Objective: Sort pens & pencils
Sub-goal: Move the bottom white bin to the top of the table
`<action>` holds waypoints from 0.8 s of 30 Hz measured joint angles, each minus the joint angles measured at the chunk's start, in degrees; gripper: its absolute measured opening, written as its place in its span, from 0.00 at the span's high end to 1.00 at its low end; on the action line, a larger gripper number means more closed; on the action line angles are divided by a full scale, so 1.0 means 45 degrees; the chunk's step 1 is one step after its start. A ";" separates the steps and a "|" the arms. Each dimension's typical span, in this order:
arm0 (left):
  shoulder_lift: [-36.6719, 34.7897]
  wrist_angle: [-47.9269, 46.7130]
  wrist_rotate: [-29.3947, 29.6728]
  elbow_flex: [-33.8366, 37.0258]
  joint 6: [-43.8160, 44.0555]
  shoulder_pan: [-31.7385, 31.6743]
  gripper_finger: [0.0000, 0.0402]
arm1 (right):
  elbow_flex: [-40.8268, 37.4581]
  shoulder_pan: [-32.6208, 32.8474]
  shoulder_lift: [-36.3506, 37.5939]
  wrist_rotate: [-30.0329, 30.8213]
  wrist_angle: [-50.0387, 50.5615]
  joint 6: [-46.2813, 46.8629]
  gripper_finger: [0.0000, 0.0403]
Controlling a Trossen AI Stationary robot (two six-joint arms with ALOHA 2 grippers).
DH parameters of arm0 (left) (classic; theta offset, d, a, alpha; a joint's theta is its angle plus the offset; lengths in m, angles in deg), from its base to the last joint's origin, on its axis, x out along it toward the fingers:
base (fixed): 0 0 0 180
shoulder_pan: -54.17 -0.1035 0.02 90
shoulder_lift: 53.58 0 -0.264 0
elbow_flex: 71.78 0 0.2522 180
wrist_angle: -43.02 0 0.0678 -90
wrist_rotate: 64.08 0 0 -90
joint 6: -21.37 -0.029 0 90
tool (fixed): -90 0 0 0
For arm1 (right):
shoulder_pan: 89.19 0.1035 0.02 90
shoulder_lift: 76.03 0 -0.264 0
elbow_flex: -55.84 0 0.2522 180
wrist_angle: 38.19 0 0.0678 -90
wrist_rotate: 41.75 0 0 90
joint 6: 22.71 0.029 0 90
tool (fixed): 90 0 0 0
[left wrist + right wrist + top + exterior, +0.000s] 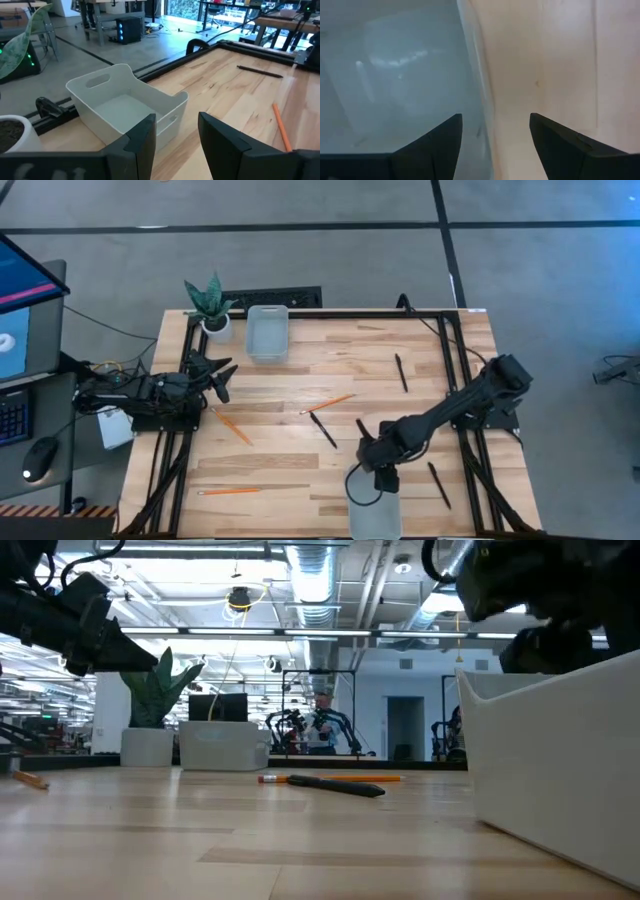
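The near bin (373,515), a pale translucent tub at the table's (300,480) near edge, looms closest in the low view; the part of its inside seen past the right gripper (495,135) holds nothing. That gripper hangs over the bin's rim, jaws apart and gripping nothing. A second, matching bin (267,333) stands at the far edge beside a potted plant (210,305), also empty. No writing is legible.

Three orange pencils (327,403) lie on the wood at centre and left. Three black pens (322,429) lie at centre and right. The left gripper (222,375) waits at the left edge, jaws apart.
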 joint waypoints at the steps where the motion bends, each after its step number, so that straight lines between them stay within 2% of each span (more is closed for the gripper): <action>1: 0.0000 0.0000 0.0000 0.0000 -0.0029 0.0000 0.66 | 0.0000 0.0035 -0.0151 0.0000 -0.0005 0.0000 0.37; 14: 0.0000 -0.0005 0.0005 0.0005 -0.0034 0.0000 0.66 | 0.0010 -0.0084 -0.0776 0.0019 -0.0044 -0.0005 0.38; 18: 0.0000 -0.0005 0.0010 0.0005 -0.0033 0.0000 0.66 | 0.0010 -0.0082 -0.0750 0.0013 -0.0043 -0.0011 0.44; 24: 0.0000 -0.0005 0.0015 0.0005 -0.0024 0.0000 0.66 | 0.0010 -0.0081 -0.0748 0.0005 -0.0049 -0.0092 0.59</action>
